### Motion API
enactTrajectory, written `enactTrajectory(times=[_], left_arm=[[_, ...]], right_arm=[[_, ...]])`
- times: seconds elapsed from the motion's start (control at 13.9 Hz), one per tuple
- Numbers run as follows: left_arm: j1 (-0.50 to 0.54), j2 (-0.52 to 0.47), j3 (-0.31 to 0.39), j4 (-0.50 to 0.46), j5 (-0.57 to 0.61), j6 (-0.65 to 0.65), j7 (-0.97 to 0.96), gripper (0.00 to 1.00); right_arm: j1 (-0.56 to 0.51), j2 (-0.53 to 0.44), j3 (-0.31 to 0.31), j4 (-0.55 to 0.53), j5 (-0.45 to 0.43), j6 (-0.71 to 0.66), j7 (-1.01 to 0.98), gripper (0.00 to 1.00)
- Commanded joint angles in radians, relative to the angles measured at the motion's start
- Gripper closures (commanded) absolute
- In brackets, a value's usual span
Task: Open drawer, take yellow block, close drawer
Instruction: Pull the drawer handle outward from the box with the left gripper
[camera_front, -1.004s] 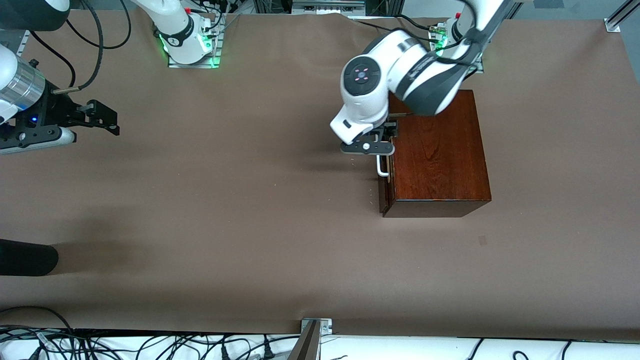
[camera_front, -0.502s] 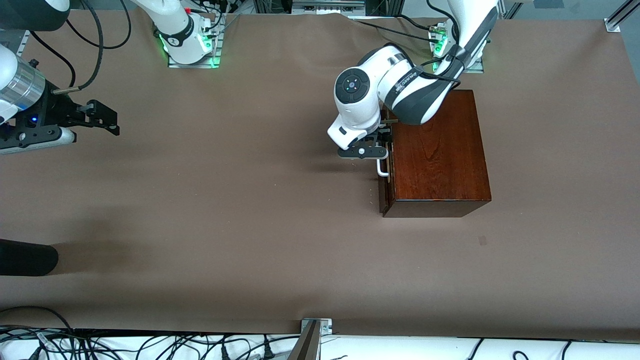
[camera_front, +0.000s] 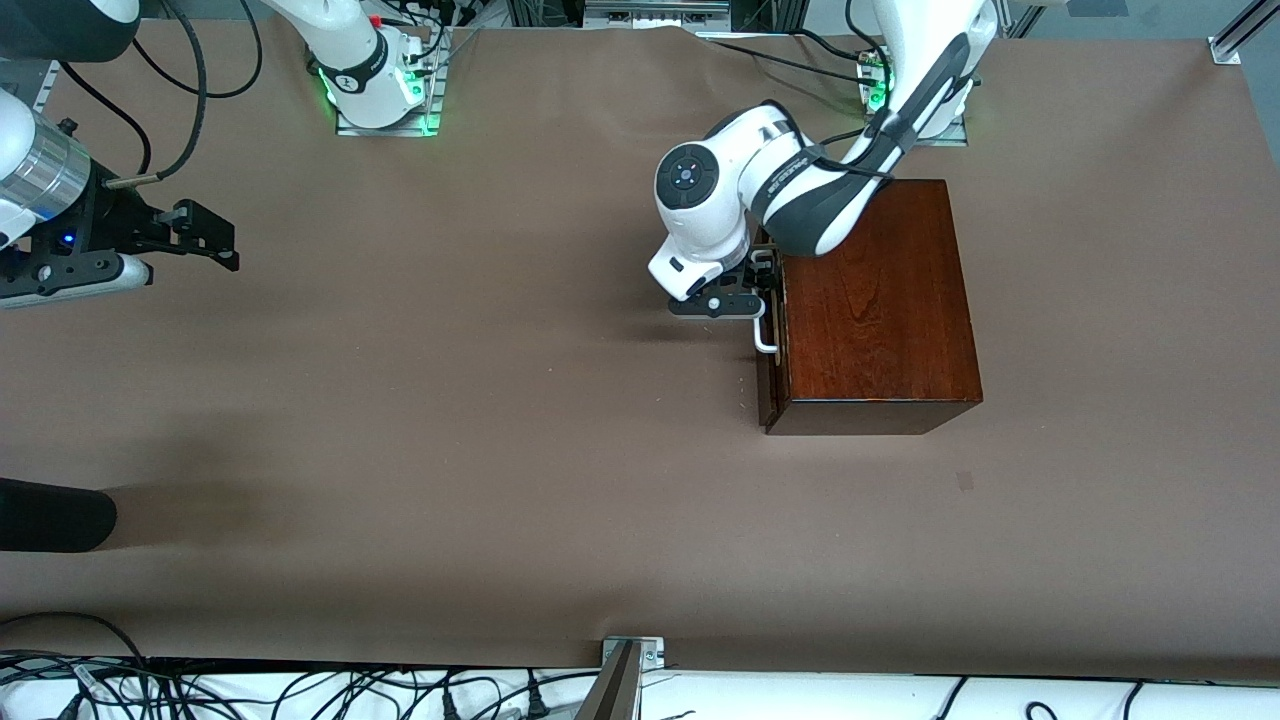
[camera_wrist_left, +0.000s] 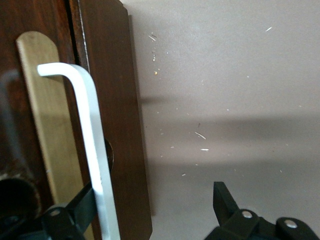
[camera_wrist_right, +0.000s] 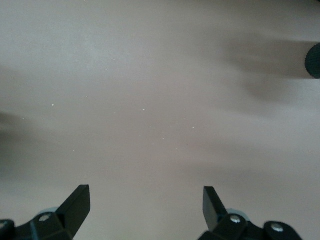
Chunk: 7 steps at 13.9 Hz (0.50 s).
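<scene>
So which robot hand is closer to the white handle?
The left. The left gripper is right at the white handle, its fingers open around it. The right gripper waits at the right arm's end of the table.

Cabinet (camera_front: 880, 300) toward left arm's table end, drawer (camera_front: 767, 385) shut in it

the left arm hides the far end of the drawer (camera_front: 771, 345) front; its white handle (camera_wrist_left: 90, 145) runs off the left wrist view's edge.

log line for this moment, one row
left gripper: open, one finger hooked inside handle | drawer: shut | right gripper: open, waiting over table
</scene>
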Motion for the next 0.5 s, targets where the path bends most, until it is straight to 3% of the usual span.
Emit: enactTrajectory(times=[0.0, 0.43], left_arm=[[-0.007, 0.015, 0.000, -0.001, 0.039, 0.022, -0.034, 0.00], [-0.045, 0.055, 0.000, 0.006, 0.037, 0.105, -0.117, 0.00]], right_arm=[[0.003, 0.001, -0.002, 0.011, -0.011, -0.010, 0.010, 0.00], [0.003, 0.001, -0.002, 0.011, -0.011, -0.010, 0.010, 0.00]])
